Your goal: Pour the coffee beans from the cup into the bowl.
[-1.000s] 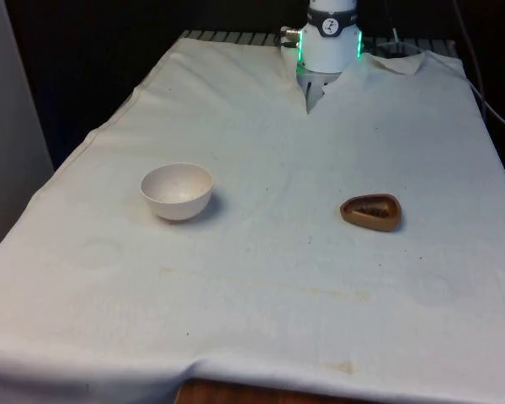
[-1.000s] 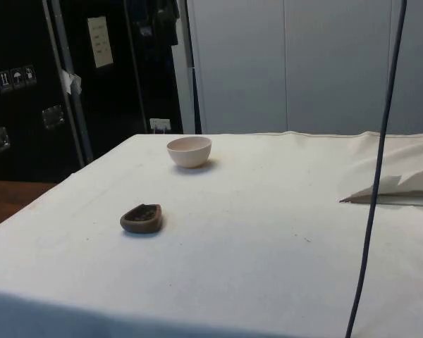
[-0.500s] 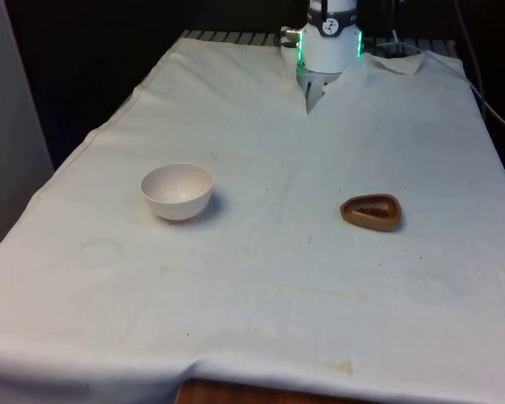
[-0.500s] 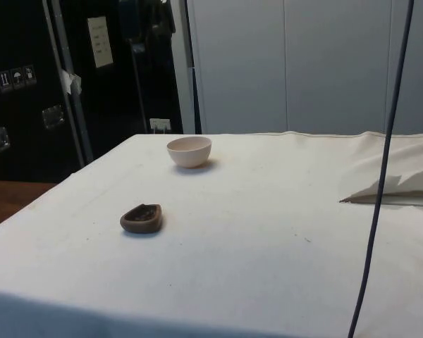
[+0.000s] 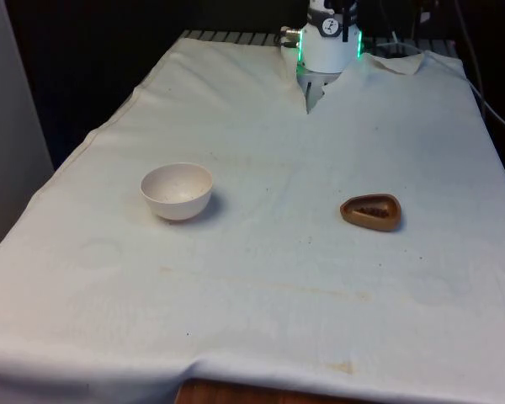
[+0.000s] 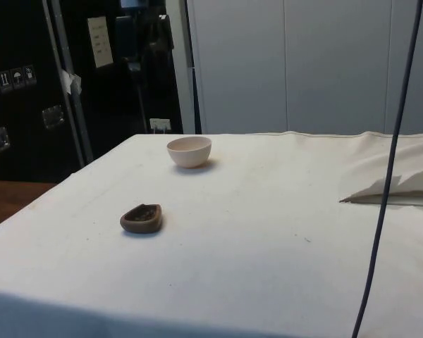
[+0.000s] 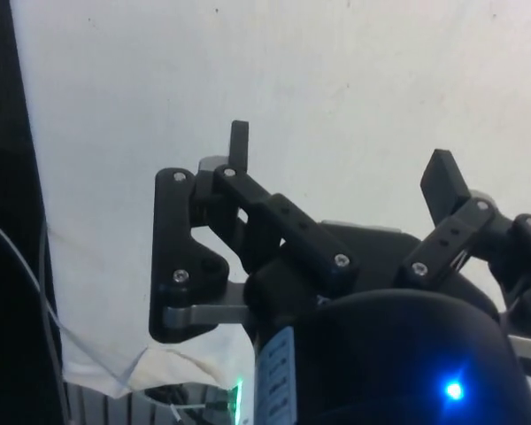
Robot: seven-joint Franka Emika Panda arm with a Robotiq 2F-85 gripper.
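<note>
A small brown cup (image 5: 371, 211) with dark coffee beans in it rests on the white cloth toward the front view's right. In the side view the cup (image 6: 142, 217) lies nearer the camera. A pale round bowl (image 5: 177, 190) stands upright toward the front view's left, well apart from the cup, and its inside looks bare. The side view has the bowl (image 6: 189, 151) near the table's far edge. In the wrist view my gripper (image 7: 341, 155) is open above bare white cloth, with nothing between its fingers (image 7: 239, 137).
The arm's white base (image 5: 328, 46) stands at the table's far end, where the cloth is slit and folded (image 6: 395, 186). A black cable (image 6: 384, 197) hangs down at the side view's right. Dark cabinets (image 6: 28, 84) stand beyond the table's edge.
The hanging cable has shifted to the right in the side view, and a dark part of the arm has moved before the cabinets. Cup and bowl have not moved.
</note>
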